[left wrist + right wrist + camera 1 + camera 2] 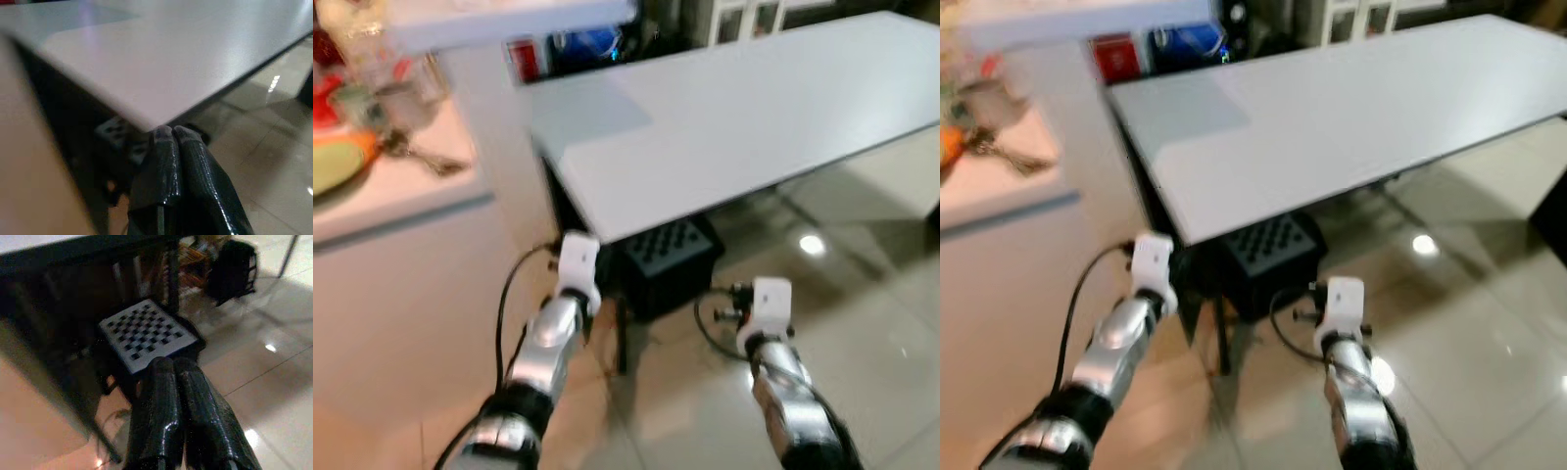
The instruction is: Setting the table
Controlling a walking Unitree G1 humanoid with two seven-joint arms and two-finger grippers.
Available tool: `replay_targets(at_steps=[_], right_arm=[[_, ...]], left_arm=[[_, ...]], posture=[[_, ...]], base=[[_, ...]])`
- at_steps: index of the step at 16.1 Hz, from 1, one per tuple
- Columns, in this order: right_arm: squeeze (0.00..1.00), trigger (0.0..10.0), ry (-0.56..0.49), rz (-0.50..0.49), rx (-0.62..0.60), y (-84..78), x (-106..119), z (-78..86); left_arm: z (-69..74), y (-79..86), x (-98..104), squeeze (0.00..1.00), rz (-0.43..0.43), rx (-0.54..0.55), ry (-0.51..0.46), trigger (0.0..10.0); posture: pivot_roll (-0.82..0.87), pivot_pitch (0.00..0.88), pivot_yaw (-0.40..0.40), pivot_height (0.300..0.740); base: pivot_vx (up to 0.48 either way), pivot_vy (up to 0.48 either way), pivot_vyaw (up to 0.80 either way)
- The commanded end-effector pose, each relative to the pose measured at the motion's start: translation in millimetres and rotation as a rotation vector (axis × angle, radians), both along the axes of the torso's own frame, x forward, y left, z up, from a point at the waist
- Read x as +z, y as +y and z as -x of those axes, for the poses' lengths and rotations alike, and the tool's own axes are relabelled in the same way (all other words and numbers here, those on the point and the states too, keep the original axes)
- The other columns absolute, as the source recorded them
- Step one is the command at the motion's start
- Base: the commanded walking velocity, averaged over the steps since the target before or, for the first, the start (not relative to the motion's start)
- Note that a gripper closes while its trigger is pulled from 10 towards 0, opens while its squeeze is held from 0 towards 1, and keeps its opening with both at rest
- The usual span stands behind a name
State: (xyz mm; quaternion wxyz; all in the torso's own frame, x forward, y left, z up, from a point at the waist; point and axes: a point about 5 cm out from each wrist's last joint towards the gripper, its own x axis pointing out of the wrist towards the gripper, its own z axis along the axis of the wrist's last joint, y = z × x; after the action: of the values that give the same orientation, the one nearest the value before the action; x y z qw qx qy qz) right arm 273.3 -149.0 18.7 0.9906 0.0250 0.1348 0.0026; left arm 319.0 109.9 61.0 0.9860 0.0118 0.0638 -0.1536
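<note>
Worktop [734, 117]: long, pale grey, bare top, running from its near corner off toward the far right. A darker rectangle patch sits at its near left end. Views are blurred.

Left tool [172, 134]: fingers pressed together, nothing between them. Held low, just short of the worktop's near corner and slightly under its edge, not touching. In the head views the left arm [548, 343] reaches forward toward that corner, black cable looping beside it.

Right tool [173, 364]: fingers together, holding nothing. Held low over the floor in front of the worktop's near long edge, pointing at a black crate [146, 335] with a checkered grid top. Right arm [778, 382] stands off the near long edge, well right of the left arm.

Crate stands on the floor under the near corner, beside a dark leg [622, 338]. Dark bag [234, 267] on the floor farther back, under the worktop.

Floor [862, 333]: glossy tile with light glints.

Second worktop [401, 196], white, to the left beyond the near corner, carrying blurred clutter [372, 108]; items cannot be told apart. Red box [523, 59] past the far left end.
</note>
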Motion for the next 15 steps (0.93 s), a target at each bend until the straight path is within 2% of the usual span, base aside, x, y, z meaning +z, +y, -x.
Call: replay_targets(at_steps=[1, 3, 10, 14, 15], right_arm=[[0.0, 10.0, -0.014, -0.009, 0.011, 3.5, 3.4, -2.3], [0.0, 10.0, -0.014, -0.008, 0.012, 3.4, 3.0, -1.4], [0.0, 10.0, -0.013, -0.01, 0.013, 3.8, 2.5, -0.2], [0.0, 10.0, -0.01, -0.01, 0.015, 4.0, 2.3, -0.5], [0.0, 10.0, -0.01, -0.01, 0.015, 4.0, 2.4, -0.5]], left_arm=[[-1.0, 5.3, 0.2, 0.0, -0.012, 0.017, 0.001, 10.0], [-1.4, 5.6, 1.0, 0.0, -0.018, 0.021, -0.005, 10.0], [-2.6, 9.8, 1.1, 0.0, -0.026, 0.057, -0.006, 10.0], [-3.4, 10.4, 1.7, 0.0, -0.016, 0.069, -0.007, 10.0], [-3.4, 9.7, 2.2, 0.0, -0.011, 0.064, -0.01, 10.0]], posture=[[-0.06, 0.0, 0.041, 0.74], [-0.06, 0.0, 0.04, 0.74], [-0.06, 0.0, 0.041, 0.74], [-0.06, 0.0, 0.041, 0.74], [-0.06, 0.0, 0.041, 0.74]], base=[[0.0, 0.0, 0.0], [0.0, 0.0, 0.0], [0.461, 0.0, 0.0], [0.0, 0.0, 0.0], [0.0, 0.439, 0.0]])
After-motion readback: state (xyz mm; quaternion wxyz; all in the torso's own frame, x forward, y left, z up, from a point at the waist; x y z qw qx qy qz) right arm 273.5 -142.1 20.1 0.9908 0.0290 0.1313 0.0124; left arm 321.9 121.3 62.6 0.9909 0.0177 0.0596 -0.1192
